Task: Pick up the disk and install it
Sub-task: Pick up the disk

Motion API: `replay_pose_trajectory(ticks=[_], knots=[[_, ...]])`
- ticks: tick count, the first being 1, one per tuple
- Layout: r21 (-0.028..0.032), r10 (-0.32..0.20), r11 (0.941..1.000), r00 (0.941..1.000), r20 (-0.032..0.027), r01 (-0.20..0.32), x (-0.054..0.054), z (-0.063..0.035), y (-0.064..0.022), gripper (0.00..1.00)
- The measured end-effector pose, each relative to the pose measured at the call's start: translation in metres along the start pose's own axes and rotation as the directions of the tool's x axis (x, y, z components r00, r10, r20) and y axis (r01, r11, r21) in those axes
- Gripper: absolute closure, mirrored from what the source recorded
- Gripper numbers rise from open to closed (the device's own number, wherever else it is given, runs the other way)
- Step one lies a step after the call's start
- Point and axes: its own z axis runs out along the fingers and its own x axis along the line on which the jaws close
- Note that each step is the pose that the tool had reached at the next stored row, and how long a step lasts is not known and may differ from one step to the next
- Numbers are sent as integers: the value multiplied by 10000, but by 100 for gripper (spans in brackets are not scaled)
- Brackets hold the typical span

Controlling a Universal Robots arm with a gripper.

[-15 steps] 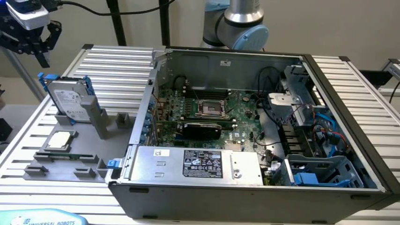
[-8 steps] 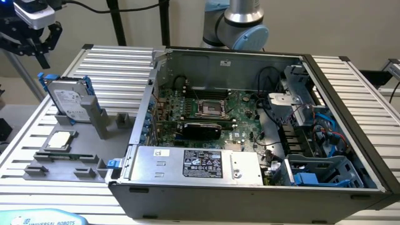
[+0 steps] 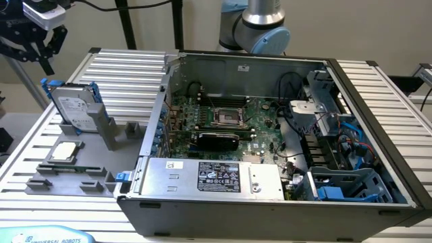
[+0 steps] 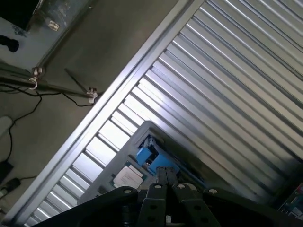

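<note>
Disk (image 3: 73,107) stands on edge in the grey holder (image 3: 101,152) at the exterior view's left, blue rails on both long sides, label facing the exterior camera. In the wrist view its blue rail (image 4: 147,156) shows just beyond the fingertips. The gripper (image 3: 46,61) hangs above the disk, well apart from it and touching nothing. Its fingers (image 4: 161,180) are pressed together with no gap and nothing between them. A small square chip (image 3: 64,150) lies flat on the same holder, nearer the camera than the disk. The holder sits on the slatted table (image 3: 128,66), just beside the case. The case is open, with the motherboard (image 3: 229,114) and the silver power supply box (image 3: 216,177) exposed, and a blue plastic bay (image 3: 347,185) at the exterior view's right. Progress, by judgement: early. Disk not yet grasped or lifted, and nothing installed. The whole pick and the fitting into the case are left.
</note>
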Motion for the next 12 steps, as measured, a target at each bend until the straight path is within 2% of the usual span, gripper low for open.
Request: replay_pose_trajectory(ticks=[3, 6, 9, 12], knots=[[3, -538, 9986, 9985, -25, 538, 0, 6, 0, 89], [7, -1092, 9940, 9940, -51, 1092, 0, 11, -1, 89], [16, -1627, 9867, 9866, -68, 1627, 0, 14, -1, 89], [26, -2167, 9762, 9762, -86, 2167, 0, 18, -1, 89]])
